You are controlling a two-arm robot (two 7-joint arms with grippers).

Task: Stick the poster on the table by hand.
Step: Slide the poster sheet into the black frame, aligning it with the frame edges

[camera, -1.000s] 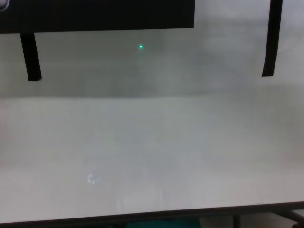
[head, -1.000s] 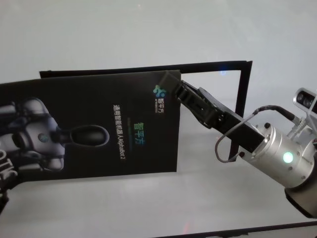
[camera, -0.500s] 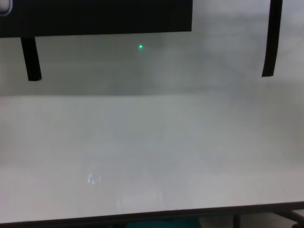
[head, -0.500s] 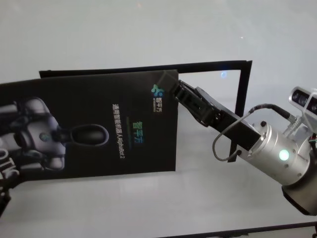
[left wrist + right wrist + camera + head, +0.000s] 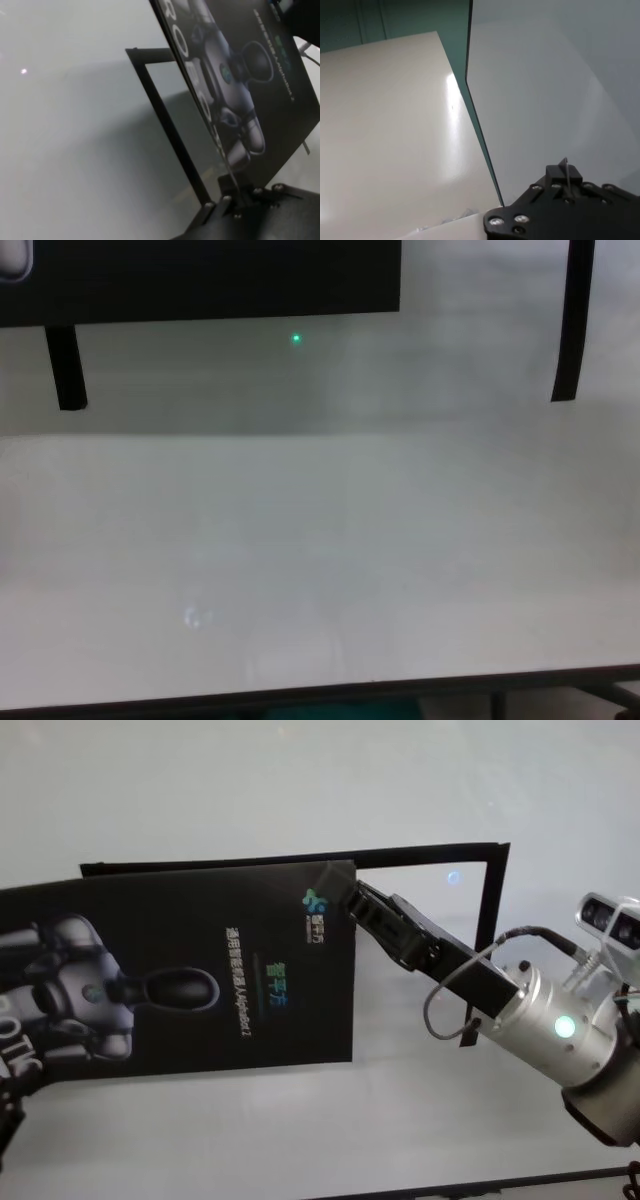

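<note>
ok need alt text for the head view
The right gripper pinches the right edge of a black poster showing a grey-white robot, held over a white table. A black tape frame marks the table behind it.

A thin black strip frame (image 5: 488, 910) lies flat, with one long run along the far side and a shorter leg (image 5: 568, 320) turning toward the near edge at its right end. A matching left leg (image 5: 64, 365) ends level with it. A small green light spot (image 5: 296, 338) shows between the two legs.
</note>
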